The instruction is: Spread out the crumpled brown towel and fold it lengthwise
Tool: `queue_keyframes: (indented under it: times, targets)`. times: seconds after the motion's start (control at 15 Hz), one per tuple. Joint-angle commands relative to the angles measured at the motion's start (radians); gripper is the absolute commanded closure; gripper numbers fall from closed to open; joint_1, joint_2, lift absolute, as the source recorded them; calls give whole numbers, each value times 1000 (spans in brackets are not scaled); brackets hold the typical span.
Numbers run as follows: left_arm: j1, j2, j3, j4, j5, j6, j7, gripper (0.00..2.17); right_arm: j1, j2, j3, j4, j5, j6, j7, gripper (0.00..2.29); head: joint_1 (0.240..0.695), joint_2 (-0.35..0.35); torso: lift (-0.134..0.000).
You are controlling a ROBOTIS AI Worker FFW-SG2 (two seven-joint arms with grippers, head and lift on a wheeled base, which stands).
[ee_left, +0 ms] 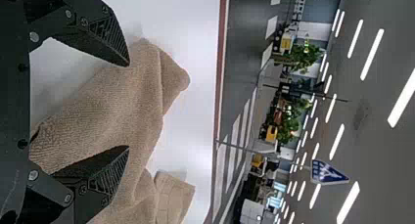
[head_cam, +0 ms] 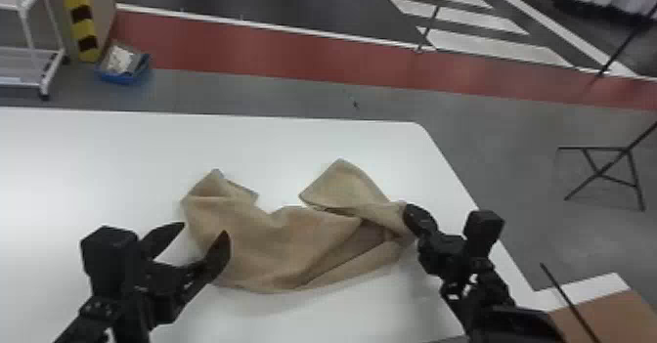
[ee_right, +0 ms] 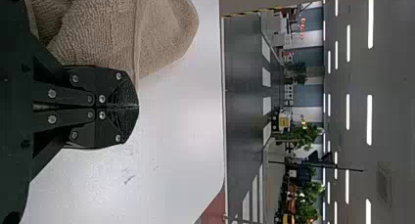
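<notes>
find the brown towel (head_cam: 273, 239) crumpled on the white table (head_cam: 98, 161), between the left gripper (head_cam: 205, 228), opened wide and holding nothing, and the right gripper (ee_right: 136, 106), closed beside the towel with nothing seen between its fingers. probably light, soft, limp, hardly slippery, not fragile. better to pinch near the far corners (head_cam: 340, 167). no readable label or writing on the towel.
</notes>
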State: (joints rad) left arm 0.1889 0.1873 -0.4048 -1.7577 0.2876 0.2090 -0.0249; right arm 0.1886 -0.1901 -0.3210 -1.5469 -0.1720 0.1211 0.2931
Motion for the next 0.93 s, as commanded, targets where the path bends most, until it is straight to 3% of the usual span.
queue_keyframes:
  times: [0.0, 0.2, 0.4, 0.53, 0.6, 0.73, 0.87]
  targets:
    - [-16, -6, -11, 9, -18, 30, 5, 336, 0, 0, 0, 2, -1, -11, 3, 1892, 695, -350, -124]
    - [-26, -17, -26, 15, -48, 91, 22, 336, 0, 0, -6, 10, -1, -27, 12, 1892, 695, -350, -124]
    - [-29, -22, -28, 15, -53, 91, 23, 522, 0, -2, -15, 14, -1, -42, 15, 1892, 695, -350, -124]
    - [-25, -22, -31, 11, -48, 88, 42, 1143, -1, -2, -18, 24, -9, -51, 27, 1892, 695, -350, -124]
    - [-22, -17, -31, -3, -48, 88, 46, 1595, -3, -3, -18, 31, -21, -60, 27, 1892, 695, -350, -124]
    - [-3, -11, -23, -52, -47, 88, 43, 1690, 2, -3, -20, 27, -29, -73, 31, 1892, 695, -350, -124]
    - [27, -9, 8, -132, -48, 82, 51, 1690, 28, 0, -20, -32, -84, -97, 32, 1892, 695, -350, -124]
